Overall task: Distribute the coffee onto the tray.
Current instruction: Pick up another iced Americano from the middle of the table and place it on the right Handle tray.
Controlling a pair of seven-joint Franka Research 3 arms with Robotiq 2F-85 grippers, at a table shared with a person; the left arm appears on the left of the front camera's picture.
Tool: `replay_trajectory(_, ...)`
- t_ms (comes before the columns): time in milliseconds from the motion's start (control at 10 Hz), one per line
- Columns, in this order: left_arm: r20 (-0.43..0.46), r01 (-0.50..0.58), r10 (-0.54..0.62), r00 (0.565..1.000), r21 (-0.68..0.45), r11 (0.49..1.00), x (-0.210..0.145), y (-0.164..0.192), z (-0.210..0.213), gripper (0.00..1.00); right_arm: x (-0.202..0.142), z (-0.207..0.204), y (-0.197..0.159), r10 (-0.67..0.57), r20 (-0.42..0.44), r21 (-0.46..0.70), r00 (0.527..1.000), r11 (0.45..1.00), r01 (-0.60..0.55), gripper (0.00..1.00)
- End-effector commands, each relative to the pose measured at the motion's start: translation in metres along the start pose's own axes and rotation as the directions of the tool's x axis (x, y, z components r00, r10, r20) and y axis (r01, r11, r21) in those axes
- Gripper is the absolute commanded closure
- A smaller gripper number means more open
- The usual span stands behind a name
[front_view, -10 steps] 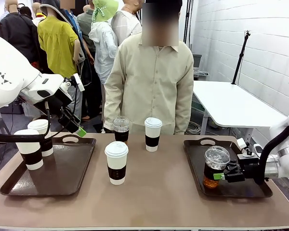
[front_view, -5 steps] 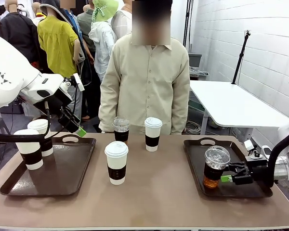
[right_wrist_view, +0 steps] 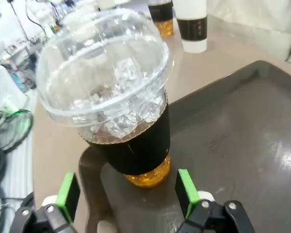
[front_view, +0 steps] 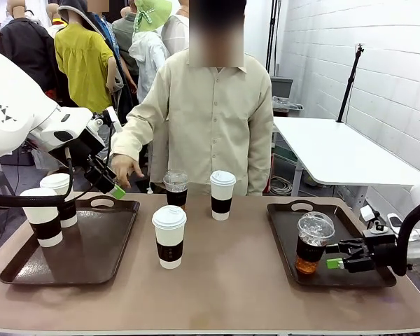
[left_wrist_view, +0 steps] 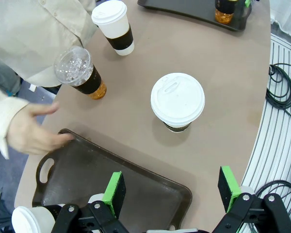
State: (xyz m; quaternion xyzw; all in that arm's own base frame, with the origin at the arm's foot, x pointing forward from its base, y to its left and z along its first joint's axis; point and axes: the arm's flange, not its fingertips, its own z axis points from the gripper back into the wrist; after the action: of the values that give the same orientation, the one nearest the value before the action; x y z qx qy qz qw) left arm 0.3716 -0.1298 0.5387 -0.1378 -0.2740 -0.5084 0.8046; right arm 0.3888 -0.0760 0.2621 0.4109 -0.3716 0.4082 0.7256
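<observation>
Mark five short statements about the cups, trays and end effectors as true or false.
1. The right tray holds one dome-lidded iced cup. True.
2. The right end effector is clamped on that cup. False: its jaws stand open, with the green pads clear of the cup.
3. Three cups stand on the table off the trays: near white cup, far white cup, far dome cup. True.
4. The left tray holds no cups. False: two white lidded cups stand on it.
5. The left end effector is open and holds nothing. True.
</observation>
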Motion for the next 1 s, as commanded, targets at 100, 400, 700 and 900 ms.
replay_trajectory(100,0.007,-0.001,0.001,1.0,-0.013,1.0,-0.001,0.002,0.001,0.0,-0.001,-0.003,-0.003,0.008,0.011,0.002,1.0,1.0,-0.008,0.0)
replay_trajectory(400,0.007,-0.001,0.001,1.0,-0.013,1.0,-0.001,0.002,0.001,0.0,-0.001,-0.003,-0.003,0.008,0.011,0.002,1.0,1.0,-0.008,0.0)
replay_trajectory(700,0.007,-0.001,0.001,1.0,-0.013,1.0,-0.001,0.002,0.001,0.0,-0.001,-0.001,-0.001,-0.001,0.001,0.003,1.0,1.0,0.001,0.0)
replay_trajectory(900,0.007,-0.001,0.001,1.0,-0.013,1.0,-0.001,0.002,0.001,0.0,0.002,0.015,-0.004,0.011,-0.023,-0.004,1.0,1.0,-0.011,0.0)
